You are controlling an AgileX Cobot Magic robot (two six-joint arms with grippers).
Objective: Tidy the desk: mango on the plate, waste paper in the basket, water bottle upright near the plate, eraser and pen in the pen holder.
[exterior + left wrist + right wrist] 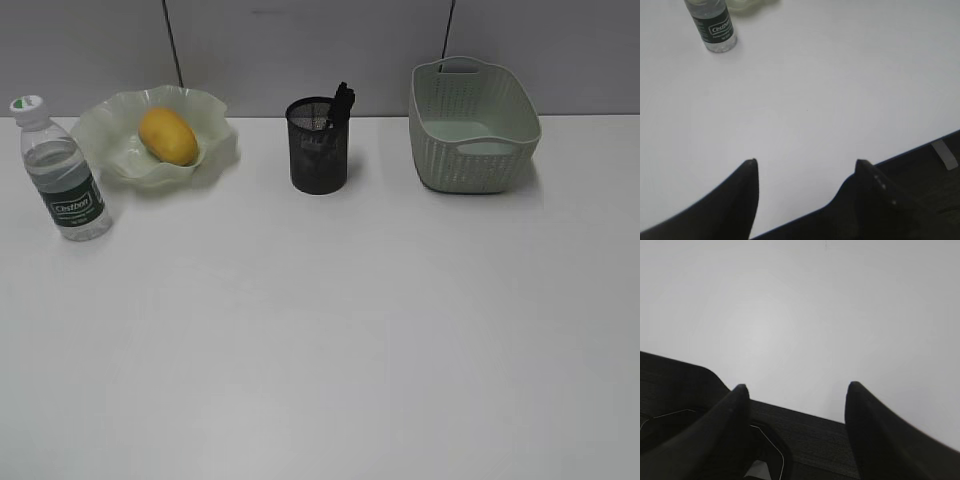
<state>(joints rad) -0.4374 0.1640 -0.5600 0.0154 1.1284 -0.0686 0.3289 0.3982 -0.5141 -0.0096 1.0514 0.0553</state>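
The left gripper [805,162] stands spread wide, its two black fingers [742,192] apart with bare tabletop between them, holding nothing and touching nothing. It hangs over the near edge of the wide plain white desk [830,90]. Far ahead of it and to its left stands the clear plastic water bottle with dark green label [714,27], upright on the desk; just past the bottle a blurred bit of pale green shows at the top of the left wrist view.

The right gripper [795,385] is likewise spread open and empty, its dark fingers [867,415] over the desk's near edge, with only plain white surface ahead of it.

Neither gripper shows in the exterior view. There, the bottle's white cap [27,104] is on, and the bottle stands just beside the translucent pale green plate with a wavy ruffled rim [215,125]. The smooth oval yellow-orange mango [167,135] lies inside that plate. Farther right stands the black wire-mesh cylindrical pen holder [318,160], with a dark pen [342,103] sticking out above its rim; what else sits inside I cannot tell. Right of that, well apart, is the pale green rectangular woven-pattern plastic basket [470,160]; its contents are not visible.
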